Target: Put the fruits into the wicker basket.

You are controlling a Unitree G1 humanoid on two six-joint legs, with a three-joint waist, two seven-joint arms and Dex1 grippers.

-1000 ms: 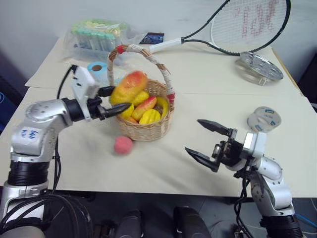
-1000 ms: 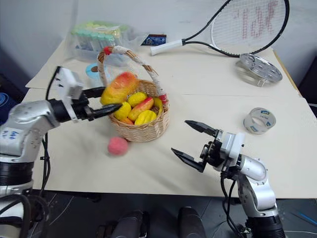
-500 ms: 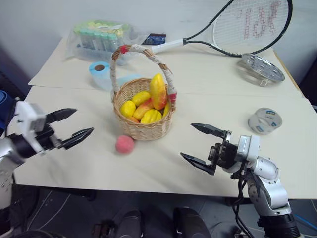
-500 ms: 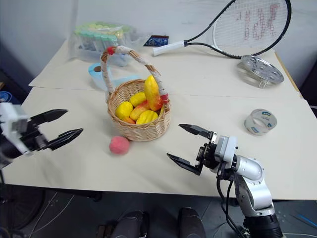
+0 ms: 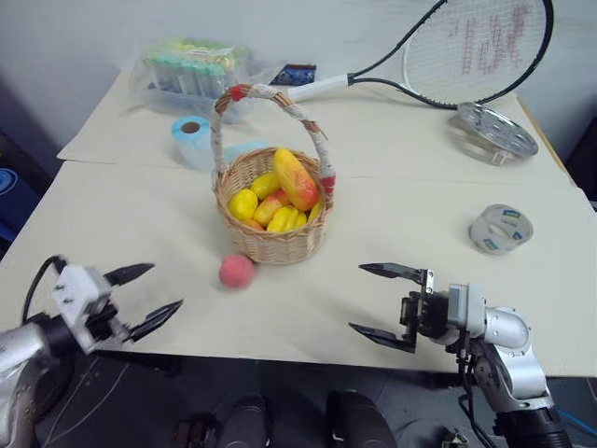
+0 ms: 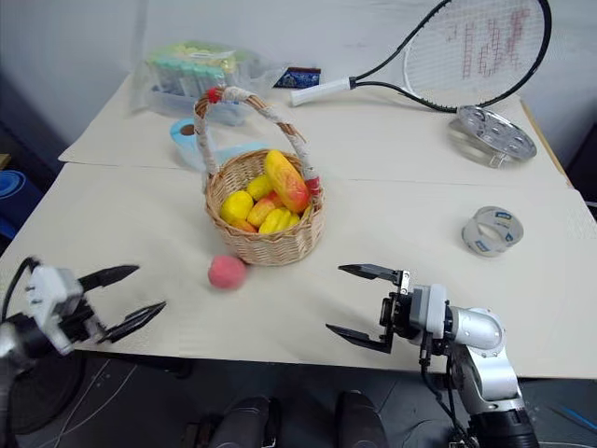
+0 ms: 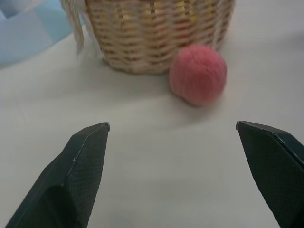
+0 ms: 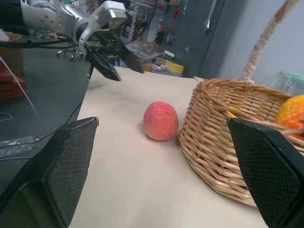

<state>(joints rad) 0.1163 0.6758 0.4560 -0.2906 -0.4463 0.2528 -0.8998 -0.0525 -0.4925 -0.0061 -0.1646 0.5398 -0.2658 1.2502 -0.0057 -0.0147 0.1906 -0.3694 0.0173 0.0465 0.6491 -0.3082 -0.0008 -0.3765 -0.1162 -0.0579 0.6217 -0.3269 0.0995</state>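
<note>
The elongated yellow-and-red mango (image 5: 295, 178) is lying in the round tan wicker basket (image 5: 270, 238) mid-desk, while the small round pink peach (image 5: 236, 271) is sitting on the cream desk (image 5: 168, 215) just beside the basket, toward the near edge. Both the left hand (image 5: 147, 294) and right hand (image 5: 384, 304) are hanging wide open, empty. A careless approach risks rolling the peach away or nudging the basket.

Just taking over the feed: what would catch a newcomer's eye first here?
The wicker basket mid-table, piled with yellow fruits and with the mango lying on top. Just beside it, on the robot's left, the pink peach sits alone on the table. Both the left gripper and the right gripper hang open and empty at the near edge.
</note>
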